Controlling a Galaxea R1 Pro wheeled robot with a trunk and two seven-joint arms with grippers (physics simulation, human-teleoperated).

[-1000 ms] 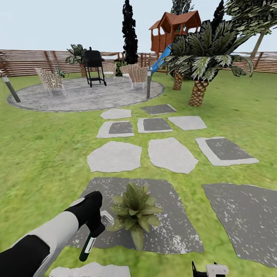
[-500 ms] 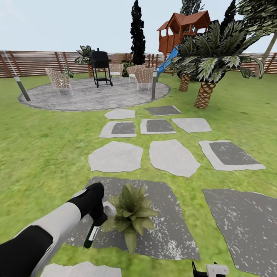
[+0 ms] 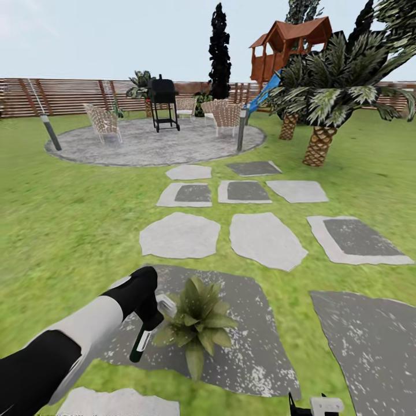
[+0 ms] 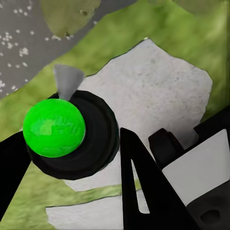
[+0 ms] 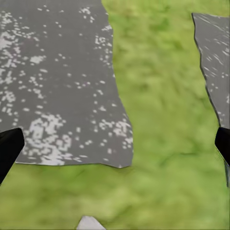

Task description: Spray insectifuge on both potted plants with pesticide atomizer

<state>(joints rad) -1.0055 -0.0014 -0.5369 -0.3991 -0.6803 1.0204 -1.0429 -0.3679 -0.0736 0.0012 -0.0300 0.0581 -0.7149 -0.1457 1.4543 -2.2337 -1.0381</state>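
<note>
Right hand (image 3: 315, 404) pokes in at 5 o'clock at the head view's bottom edge; in the right wrist view its fingertips (image 5: 9, 146) sit far apart at the frame sides, so wide open, nothing in it, just lawn (image 5: 163, 143) and speckled slab under it.

Left hand (image 3: 147, 315) at 7 o'clock grips the pesticide atomizer (image 3: 141, 344), clamped around its body, dark green bottle hanging down, pale grey nozzle (image 3: 166, 305) pointing toward 3 o'clock. In the left wrist view the atomizer (image 4: 67, 134) is seen end-on between the black fingers.

Potted plant (image 3: 196, 323) sits just beside the nozzle on the dark speckled stepping stone (image 3: 254, 346), leaves about touching it.

Risks:
- nozzle so close it likely wets only the near leaves, far side stays dry
- arm swing could knock the plant over
- bottle hangs tilted, grip may slip

Second potted plant beside the grill. Further out at 12: pale stones (image 3: 179, 236), patio with grill (image 3: 163, 101), palm (image 3: 323, 98), fence (image 3: 69, 95).
</note>
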